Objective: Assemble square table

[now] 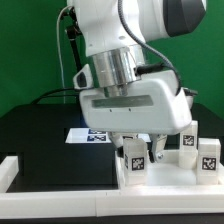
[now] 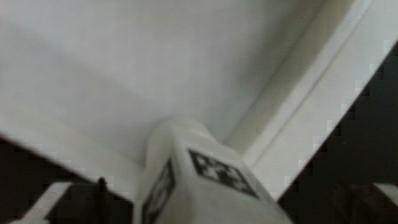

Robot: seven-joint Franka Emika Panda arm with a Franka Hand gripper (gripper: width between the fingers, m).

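Note:
The square table's white slab (image 1: 160,183) lies at the front of the exterior view's right; in the wrist view it fills most of the picture, with its raised rim (image 2: 294,95) running along one side. A short white leg (image 1: 135,158) with a black-and-white tag stands upright on the slab near its corner. My gripper (image 1: 141,150) hangs straight over this leg (image 2: 199,172), one finger on each side. A dark gap shows between the leg and the finger (image 2: 75,200), so the jaws stand open around it.
Two more tagged white legs (image 1: 188,140) (image 1: 208,156) stand at the exterior view's right, by the slab's right side. The marker board (image 1: 88,135) lies on the black table behind the gripper. A long white border bar (image 1: 10,170) runs along the exterior view's bottom.

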